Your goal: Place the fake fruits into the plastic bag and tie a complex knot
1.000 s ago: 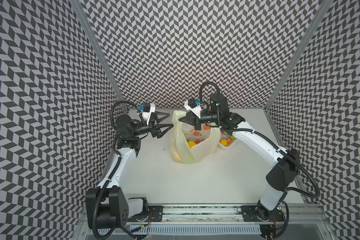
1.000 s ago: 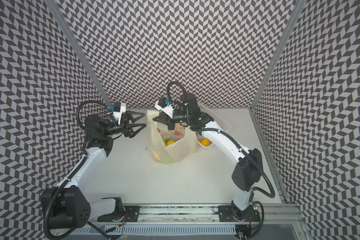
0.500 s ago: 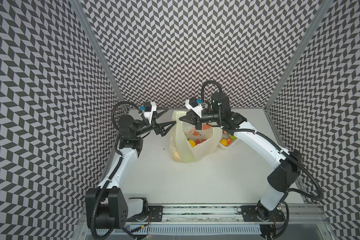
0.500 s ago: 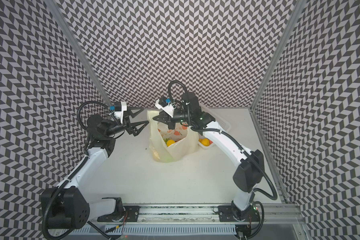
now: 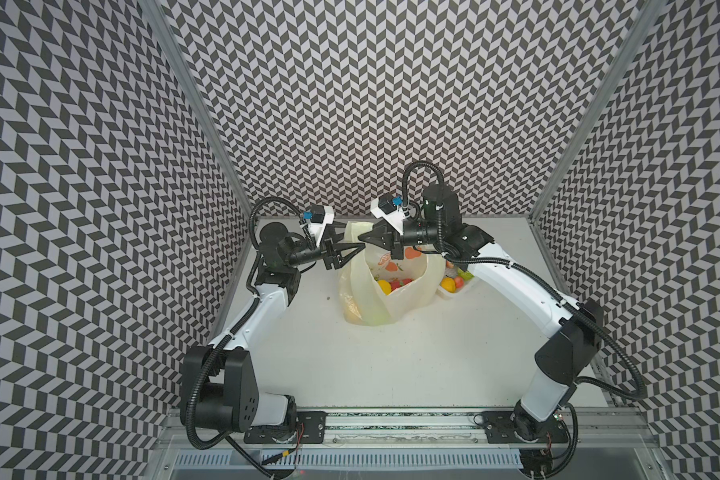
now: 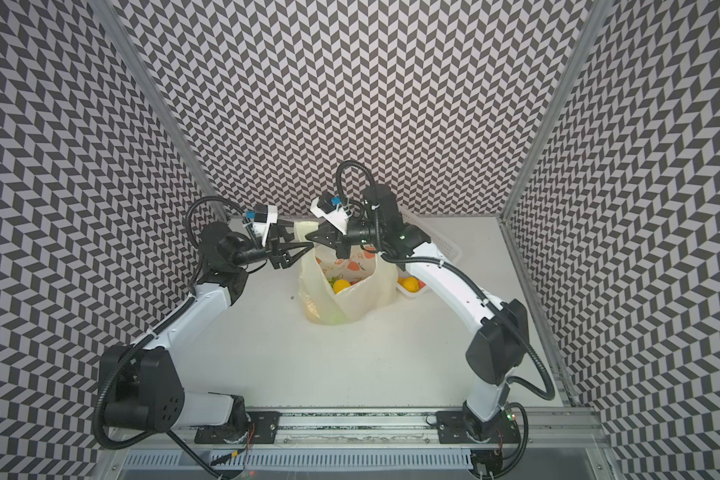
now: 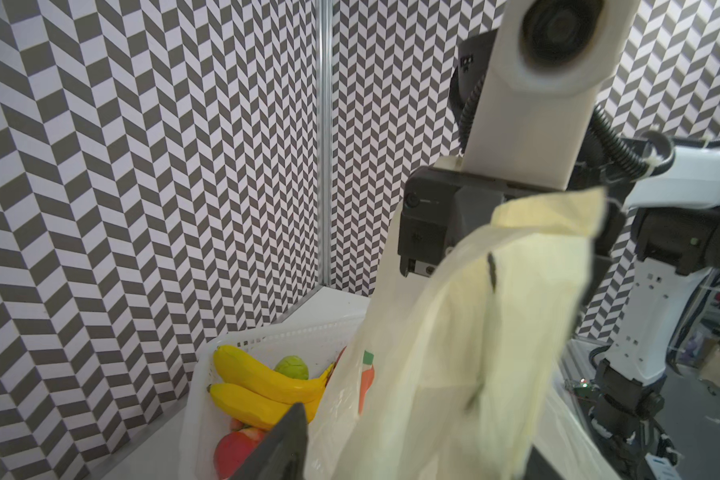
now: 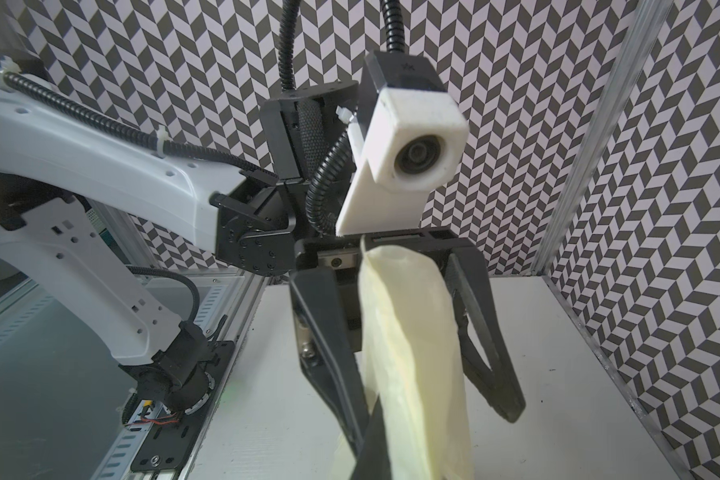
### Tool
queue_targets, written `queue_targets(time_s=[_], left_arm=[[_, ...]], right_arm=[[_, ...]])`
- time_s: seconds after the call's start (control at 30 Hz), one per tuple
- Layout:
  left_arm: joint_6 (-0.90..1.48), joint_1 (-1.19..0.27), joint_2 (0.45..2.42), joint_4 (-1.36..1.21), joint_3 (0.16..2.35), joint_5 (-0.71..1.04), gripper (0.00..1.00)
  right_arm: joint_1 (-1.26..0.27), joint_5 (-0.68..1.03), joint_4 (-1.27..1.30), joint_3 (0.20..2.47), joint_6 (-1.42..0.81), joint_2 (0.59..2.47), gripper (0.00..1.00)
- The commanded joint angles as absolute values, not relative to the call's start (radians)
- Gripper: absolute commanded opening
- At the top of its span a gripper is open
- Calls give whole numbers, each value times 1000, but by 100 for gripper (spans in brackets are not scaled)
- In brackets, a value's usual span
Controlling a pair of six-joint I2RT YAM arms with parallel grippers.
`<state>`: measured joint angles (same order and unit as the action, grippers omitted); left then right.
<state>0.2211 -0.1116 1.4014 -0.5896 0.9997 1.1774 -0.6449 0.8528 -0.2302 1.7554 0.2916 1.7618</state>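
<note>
Pressed together, my right gripper [image 5: 362, 237] pinches one handle loop [image 8: 408, 332] of the plastic bag [image 5: 391, 305] and holds it high above the table [image 5: 391, 374]. I think there are two reasons for this. The thin film stands stretched and upright instead of collapsed, and the loop is offered to my other arm.

Directly opposite its tip, very near, is my left gripper [image 5: 352, 255]. Its fingers are spread, and in the right wrist view the pale-yellow strip runs between them. One finger [image 8: 329, 365] seems to lie against the film, and the second finger is apart from it. So the left one surrounds the loop but does not clamp it yet.

Below my right gripper the bag hangs with its mouth open and its bottom on the table. Inside it I see fake fruits [image 5: 391, 285], an orange one and a red one.

Farther back, under my right forearm, is the white perforated basket [image 7: 267, 336]. In it lie two bananas [image 7: 262, 378], a green fruit [image 7: 292, 366] and a red fruit [image 7: 233, 451]. So in my judgement the filling is not finished, and no knot exists.

The risk I see is that such thin film can slip or tear if both grippers pull on the same loop.
</note>
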Motion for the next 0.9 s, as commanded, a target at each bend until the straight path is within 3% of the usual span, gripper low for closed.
queue_targets(time_s=[0.0,0.1,0.2,0.37,0.53,0.7,0.87], left_arm=[[186,-121,1402,-553,1028,1201,41],[155,-127,1394,-519,1028,1190,17],[147,-127,1386,-518,1024,1199,2],[153,-130,1384,-525,1029,1248,0],[146,-139,1387,-525,1037,1296,0],[138,-143,1389,-522,1039,1309,0],[135,-143,1387,-516,1040,1310,0]], right_arm=[[-641,859,-167,1793,294,1726,1],[-641,850,-175,1799,300,1721,10],[-636,820,-230,1819,347,1715,19],[-614,753,-317,1828,444,1692,42],[-621,723,-332,1841,505,1682,74],[-669,746,-403,1937,548,1748,75],[-692,744,-420,1973,550,1787,58]])
